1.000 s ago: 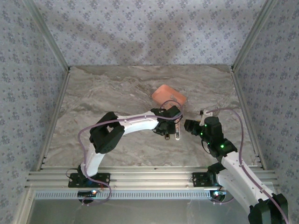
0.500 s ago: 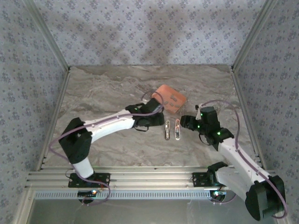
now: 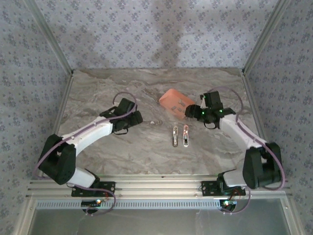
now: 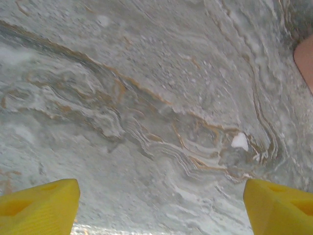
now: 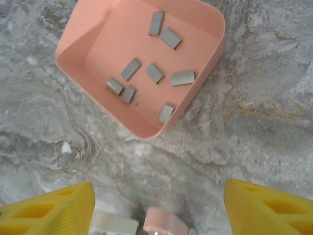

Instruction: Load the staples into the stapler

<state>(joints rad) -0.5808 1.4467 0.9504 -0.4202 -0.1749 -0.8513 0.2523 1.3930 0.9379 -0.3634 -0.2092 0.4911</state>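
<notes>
**Two staplers on table, staples in tray, both grippers empty**

Two staplers lie on the marble table point(image 3: 107, 152), side by side, nearest the arm bases. Left gripper point(image 3: 138, 117) hangs well to their left, yellow fingers point(image 4: 41, 205) spread wide with bare marble between them. Right gripper point(image 3: 192, 112) is just past the staplers, beside the tray's right edge. Its fingers point(image 5: 264, 208) are spread too, pinching nothing; the staplers' ends show low between them in the right wrist view. Farthest is the salmon tray point(image 5: 73, 54), with eight grey staples point(image 5: 154, 73) loose on its floor.
</notes>
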